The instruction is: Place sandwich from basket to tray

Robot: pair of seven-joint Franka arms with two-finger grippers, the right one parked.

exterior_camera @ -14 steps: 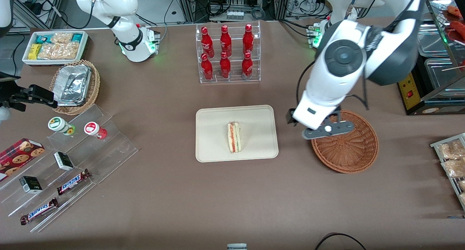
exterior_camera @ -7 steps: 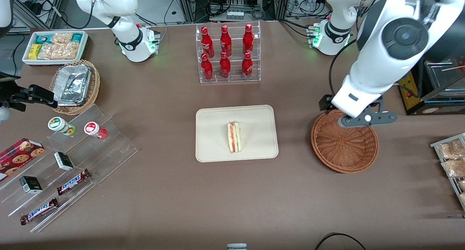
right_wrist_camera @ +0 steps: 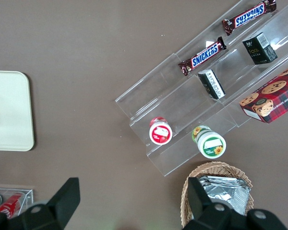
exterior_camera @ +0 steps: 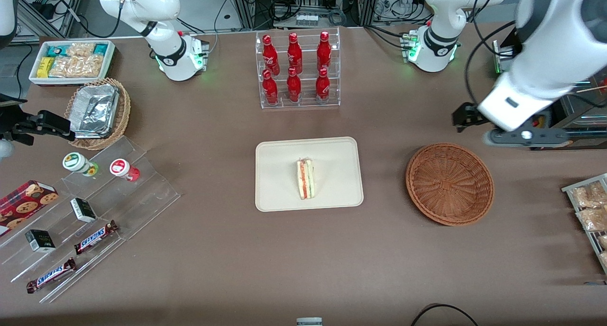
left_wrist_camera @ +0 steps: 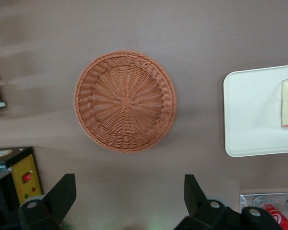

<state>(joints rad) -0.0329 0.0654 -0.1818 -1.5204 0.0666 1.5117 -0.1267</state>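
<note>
Evidently the transfer is done: the small triangular sandwich of pale white bread with red-orange and green filling layers (exterior_camera: 306,179) lies on the flat rectangular cream-beige tray with its low raised rim (exterior_camera: 275,155), near the tray's middle, with nothing touching it; the round shallow basket of reddish-brown woven wicker (exterior_camera: 449,184) sits beside the tray toward the working arm's end of the table, and its woven floor shows bare in the wrist view; the left arm's black two-finger gripper (left_wrist_camera: 129,201) hangs well above the table, farther from the front camera than the basket, near a dark cabinet with a yellow panel (exterior_camera: 533,120); its fingers are spread wide and carry nothing; judging by this, what is left is at most for the arm to go to rest.
</note>
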